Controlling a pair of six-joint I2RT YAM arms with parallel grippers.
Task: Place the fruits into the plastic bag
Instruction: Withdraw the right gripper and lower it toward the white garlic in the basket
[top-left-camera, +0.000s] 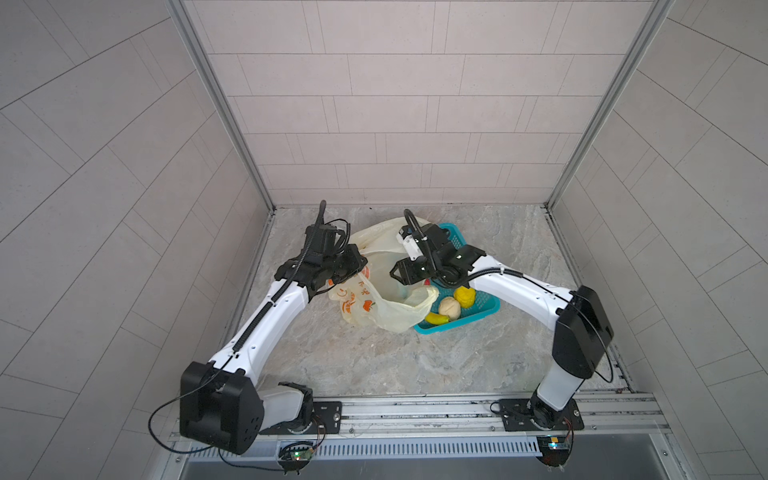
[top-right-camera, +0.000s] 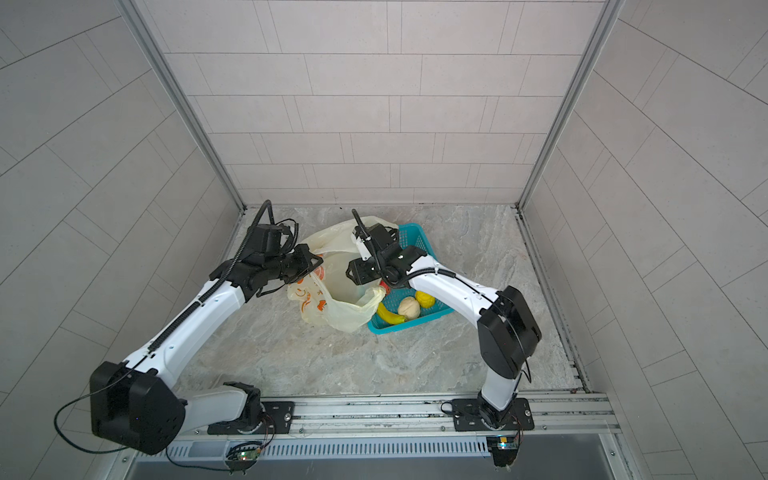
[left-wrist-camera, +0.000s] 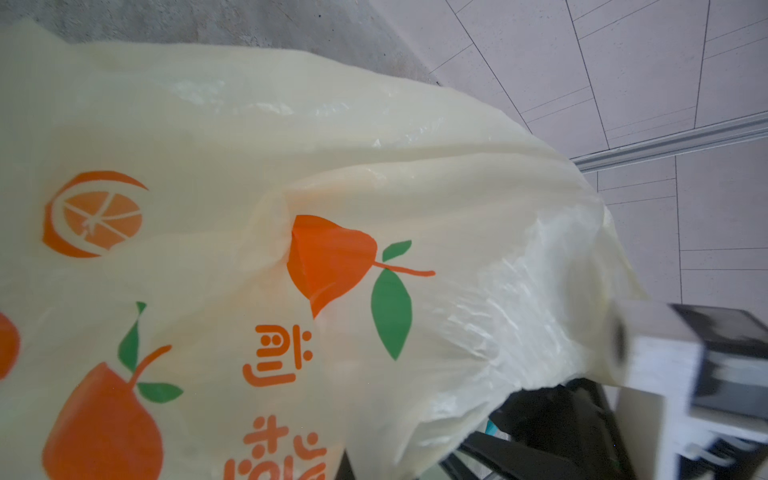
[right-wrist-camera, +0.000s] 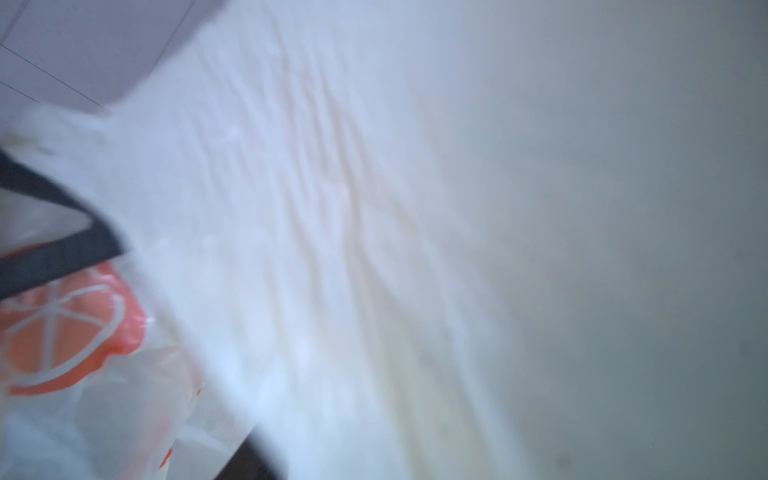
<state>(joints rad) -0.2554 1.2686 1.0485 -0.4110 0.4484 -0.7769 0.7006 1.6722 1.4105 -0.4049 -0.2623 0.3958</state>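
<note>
The plastic bag (top-left-camera: 386, 307) (top-right-camera: 340, 309) stands open mid-floor, pale yellow with orange fruit prints. My left gripper (top-left-camera: 360, 266) (top-right-camera: 318, 264) is shut on its left rim and holds it up; the bag's printed side (left-wrist-camera: 374, 166) fills the left wrist view. My right gripper (top-left-camera: 395, 274) (top-right-camera: 351, 271) hangs over the bag's mouth. Its wrist view shows mostly blurred plastic (right-wrist-camera: 291, 208), so its jaws are partly hidden. A banana (top-left-camera: 437, 318) (top-right-camera: 390, 316), a beige round fruit (top-left-camera: 449, 306) (top-right-camera: 409, 308), a bumpy yellow fruit (top-left-camera: 464, 296) (top-right-camera: 425, 299) and a partly hidden red fruit (top-left-camera: 427, 282) lie in the basket.
A teal mesh basket (top-left-camera: 457, 323) (top-right-camera: 411, 325) sits right of the bag and touches it, with the right forearm (top-left-camera: 519, 291) across it. Tiled walls close in the back and both sides. A metal rail (top-left-camera: 415, 409) with both arm bases runs along the front.
</note>
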